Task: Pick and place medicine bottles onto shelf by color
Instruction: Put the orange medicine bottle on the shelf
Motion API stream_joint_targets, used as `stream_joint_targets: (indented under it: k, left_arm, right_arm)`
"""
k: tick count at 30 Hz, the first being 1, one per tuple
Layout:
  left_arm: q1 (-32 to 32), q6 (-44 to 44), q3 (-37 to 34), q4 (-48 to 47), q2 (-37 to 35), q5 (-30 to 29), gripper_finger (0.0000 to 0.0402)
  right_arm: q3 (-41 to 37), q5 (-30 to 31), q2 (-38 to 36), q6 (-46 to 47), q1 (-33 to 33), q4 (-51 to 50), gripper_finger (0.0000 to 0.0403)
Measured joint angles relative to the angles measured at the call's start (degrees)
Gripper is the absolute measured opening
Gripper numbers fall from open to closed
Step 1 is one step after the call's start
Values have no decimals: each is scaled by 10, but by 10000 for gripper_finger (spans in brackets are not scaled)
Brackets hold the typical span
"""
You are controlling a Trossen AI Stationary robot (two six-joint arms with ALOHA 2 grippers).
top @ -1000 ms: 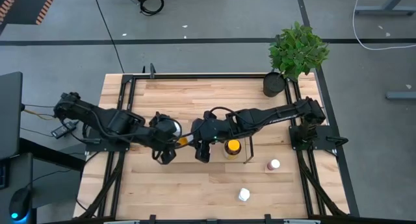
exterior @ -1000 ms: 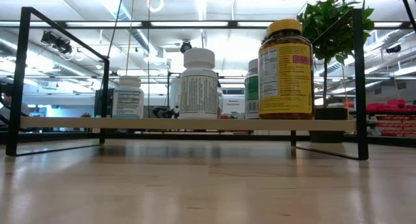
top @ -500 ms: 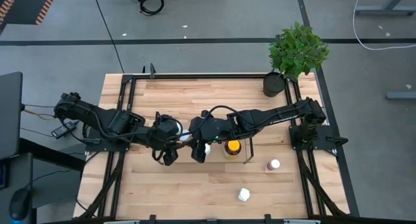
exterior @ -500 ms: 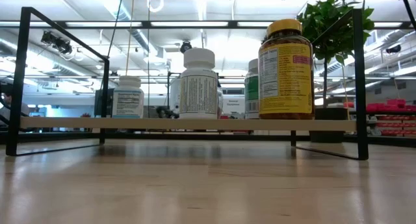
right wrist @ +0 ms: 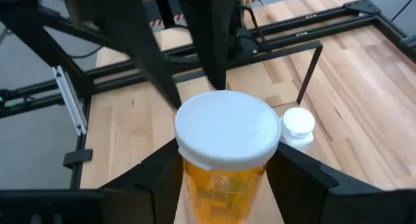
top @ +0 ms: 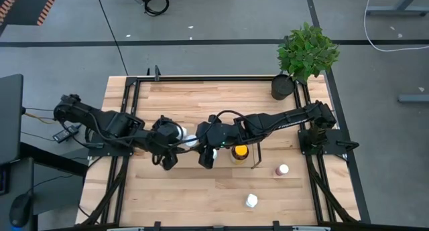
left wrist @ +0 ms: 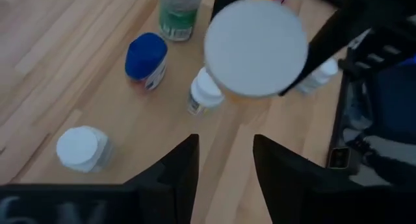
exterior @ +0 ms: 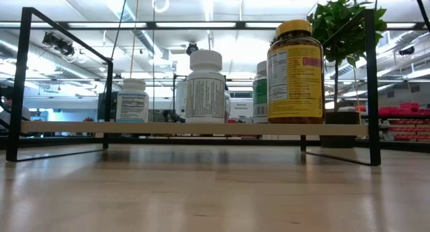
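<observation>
At the centre of the high view, a white-capped orange bottle (right wrist: 225, 160) is clamped between the fingers of the right gripper (right wrist: 224, 172), held above the shelf (exterior: 195, 128). The left gripper (left wrist: 224, 162) hovers just left of it, fingers apart around nothing. On the shelf stand a yellow-capped amber bottle (exterior: 295, 72) and white-capped bottles (exterior: 205, 86). Two white-capped bottles (top: 251, 201) sit on the table (top: 181, 197) at lower right. A potted plant (top: 305, 53) occupies the upper right.
</observation>
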Motion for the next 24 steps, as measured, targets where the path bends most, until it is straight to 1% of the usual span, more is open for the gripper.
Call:
stream_joint_targets:
  k: [4,6,10,19,24]
  left_arm:
    - [-3,-1,0,17,-28,-7,161]
    - [-2,-1,0,43,-42,-16,167]
    - [6,2,1,84,-52,-28,189]
    - [9,4,1,125,-22,-27,282]
    - [16,1,0,128,-11,-19,323]
  right_arm:
    - [0,0,0,-1,8,-3,208]
    - [0,0,0,-4,13,-3,208]
    - [0,2,0,-11,15,-3,208]
    - [0,5,0,-7,13,-3,208]
    - [0,10,0,-5,13,-4,208]
